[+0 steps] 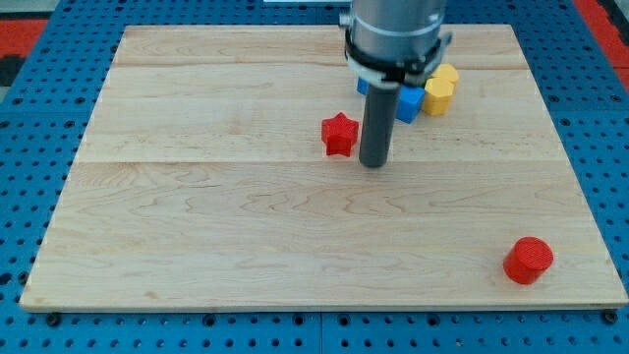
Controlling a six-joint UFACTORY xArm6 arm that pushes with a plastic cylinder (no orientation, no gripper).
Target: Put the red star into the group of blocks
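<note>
In the camera view, the red star (pixel 339 135) lies on the wooden board (pixel 197 246), a bit above the middle. I will use the star as my marker for everything else.

My tip (pixel 373 164) is just beside the star, on the star's right and a little lower. I cannot tell if it touches the star. There is no pincer here, only a plain rod, so nothing is held.

The group of blocks sits up and to the right of the star. I can see a blue block (pixel 407 102) and a yellow block (pixel 440 89) there. The arm hides part of the group, so there may be more.

A red round block (pixel 529 261) is far from the star, down by the board's bottom right corner. It is not part of this job.

To do the step well, I think my tip should go around to the star's left and lower side first. Then it can push slowly up and right, straight at the blue block. Pushing through the star's middle should keep it from spinning away.
</note>
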